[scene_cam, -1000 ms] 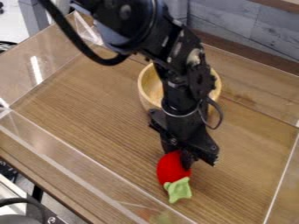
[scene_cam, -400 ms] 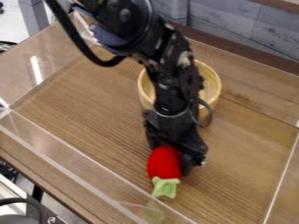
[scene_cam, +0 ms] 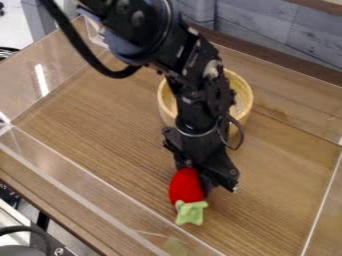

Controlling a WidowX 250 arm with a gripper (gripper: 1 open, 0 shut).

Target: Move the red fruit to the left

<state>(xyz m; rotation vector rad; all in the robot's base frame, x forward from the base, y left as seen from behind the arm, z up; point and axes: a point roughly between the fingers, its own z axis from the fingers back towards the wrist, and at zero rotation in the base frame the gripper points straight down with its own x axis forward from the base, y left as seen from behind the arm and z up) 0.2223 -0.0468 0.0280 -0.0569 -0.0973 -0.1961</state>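
A robot arm (scene_cam: 154, 38) reaches down from the top of the frame to a wooden table (scene_cam: 80, 125), its dark gripper (scene_cam: 201, 172) brought to the upper end of a red fruit (scene_cam: 186, 188) in the lower middle of the picture. The fruit lies just below the gripper and a touch toward the left of the frame, its top partly hidden by the fingers. Its long axis runs nearly up and down the picture, red body uppermost, the pale green stem end (scene_cam: 191, 212) pointing toward the bottom edge and leaning slightly right. The jaws are drawn narrow; whether they pinch the fruit or merely crowd against it cannot be told from this angle. Behind the wrist, in the upper middle, sits a bowl (scene_cam: 166, 98), well apart from the fruit.

The move to come appears to turn on that lengthwise lie: a shift toward the left of the frame would run across the fruit's long axis. With the gripper at one end only, a sideways pull or push could swing the stem end round, or roll the fruit, instead of carrying it squarely left.
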